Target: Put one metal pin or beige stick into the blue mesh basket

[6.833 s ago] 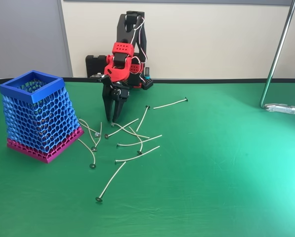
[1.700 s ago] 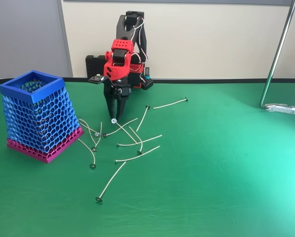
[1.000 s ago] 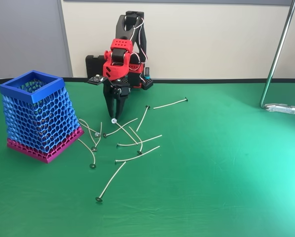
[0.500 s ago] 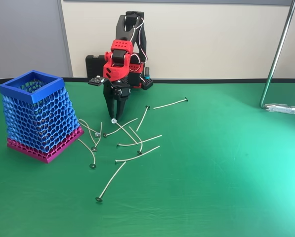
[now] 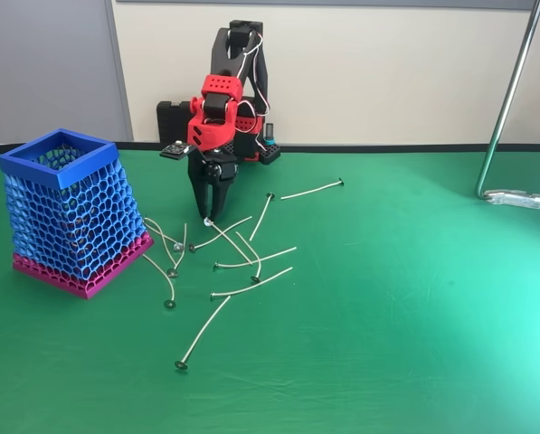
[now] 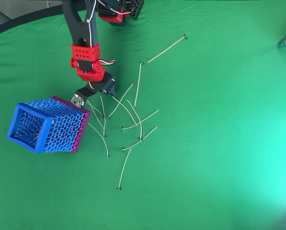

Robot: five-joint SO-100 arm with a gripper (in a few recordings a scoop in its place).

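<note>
Pincer (image 5: 206, 217) is still low over the bench (image 5: 414, 298), closed on the head end of one metal pin (image 5: 232, 237) it has dragged leftward. Carrying to the blue mesh basket (image 5: 69, 212) looks next

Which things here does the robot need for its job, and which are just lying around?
For the job:
- the claw, its tips closed on the head of one pin
- the other pins scattered on the green table
- the blue basket, where a pin should go

Just lying around:
- the metal pole at the right
- the black block behind the arm
</note>
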